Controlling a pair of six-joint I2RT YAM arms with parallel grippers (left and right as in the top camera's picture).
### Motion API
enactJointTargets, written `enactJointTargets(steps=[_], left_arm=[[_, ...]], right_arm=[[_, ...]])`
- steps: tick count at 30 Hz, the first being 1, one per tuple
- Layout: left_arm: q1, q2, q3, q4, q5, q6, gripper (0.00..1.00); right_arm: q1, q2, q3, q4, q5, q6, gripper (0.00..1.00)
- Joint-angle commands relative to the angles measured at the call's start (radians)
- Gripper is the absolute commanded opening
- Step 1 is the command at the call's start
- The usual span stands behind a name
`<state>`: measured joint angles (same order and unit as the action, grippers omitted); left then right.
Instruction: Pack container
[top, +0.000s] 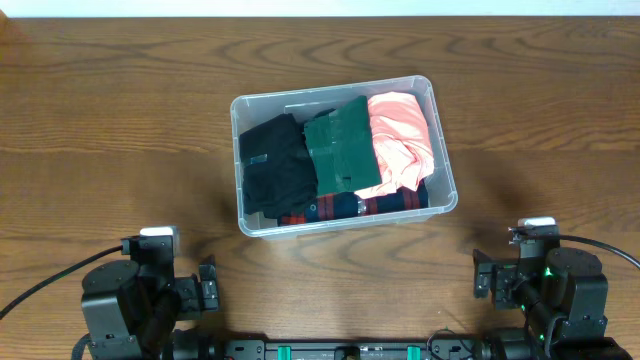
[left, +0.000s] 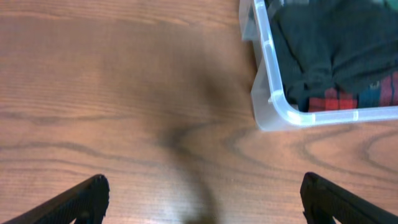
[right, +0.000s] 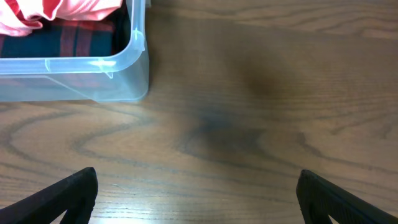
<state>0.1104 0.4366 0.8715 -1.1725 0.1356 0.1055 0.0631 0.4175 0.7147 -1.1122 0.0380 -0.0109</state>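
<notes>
The clear plastic container (top: 443, 152) stands at the middle of the wooden table. It holds folded clothes: a black garment (top: 275, 165), a green one (top: 342, 145), a pink-orange one (top: 402, 135) and a red and navy plaid one (top: 385, 205). My left gripper (left: 202, 190) is open and empty over bare wood near the table's front left; the container's corner (left: 280, 109) shows at the upper right of its view. My right gripper (right: 199, 186) is open and empty at the front right; the container's corner (right: 134, 68) shows at the upper left of its view.
The wooden table (top: 120, 120) stretches out around the container. Both arm bases (top: 130, 300) (top: 550, 285) sit at the front edge.
</notes>
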Motion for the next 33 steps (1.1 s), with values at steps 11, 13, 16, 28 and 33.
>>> enactJointTargets(steps=[11, 13, 16, 28, 33], left_arm=[[0.002, -0.002, 0.002, -0.002, 0.010, 0.006, 0.98], [0.002, -0.002, 0.002, -0.002, 0.010, 0.006, 0.98], [0.002, -0.002, 0.002, -0.002, 0.010, 0.006, 0.98], [0.002, -0.002, 0.002, -0.002, 0.010, 0.006, 0.98], [0.002, -0.002, 0.002, -0.002, 0.010, 0.006, 0.98]], right_arm=[[0.010, -0.076, -0.005, -0.005, 0.006, 0.006, 0.99], [0.010, -0.127, -0.013, 0.000, 0.005, 0.006, 0.99], [0.009, -0.220, -0.043, 0.035, -0.008, 0.006, 0.99], [0.010, -0.413, -0.449, 0.657, -0.046, -0.060, 0.99], [0.010, -0.413, -0.654, 0.991, -0.043, -0.100, 0.99]])
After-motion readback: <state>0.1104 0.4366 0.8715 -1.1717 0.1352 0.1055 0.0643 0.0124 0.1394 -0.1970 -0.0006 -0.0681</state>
